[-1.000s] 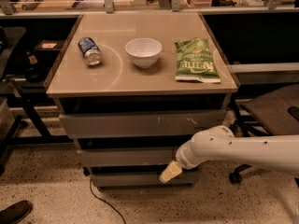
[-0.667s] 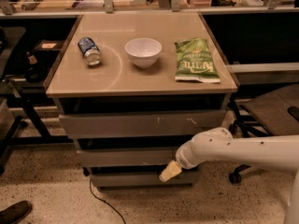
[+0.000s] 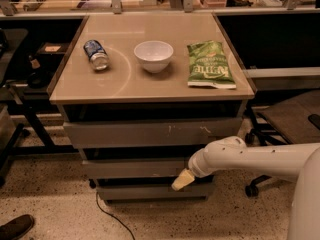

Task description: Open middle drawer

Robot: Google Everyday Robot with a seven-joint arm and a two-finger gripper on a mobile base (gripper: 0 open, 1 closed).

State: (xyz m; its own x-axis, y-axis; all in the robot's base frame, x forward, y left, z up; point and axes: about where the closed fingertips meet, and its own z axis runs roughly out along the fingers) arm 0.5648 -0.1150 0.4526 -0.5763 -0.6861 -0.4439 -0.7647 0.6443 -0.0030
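Note:
The middle drawer [image 3: 135,168] is a wide, shallow grey front with no handle, second in the cabinet under the table top. A dark gap shows above it. My gripper [image 3: 181,180], with a cream tip on a white arm [image 3: 250,159] reaching in from the right, sits at the lower right edge of that front, over the gap above the slim bottom drawer [image 3: 150,191]. The taller top drawer [image 3: 150,132] with white scratch marks is above.
On the table top [image 3: 120,84] lie a tipped can [image 3: 96,54], a white bowl [image 3: 153,55] and a green chip bag [image 3: 209,64]. A chair base [image 3: 260,184] stands at the right. A cable [image 3: 107,216] and a shoe [image 3: 17,226] are on the floor.

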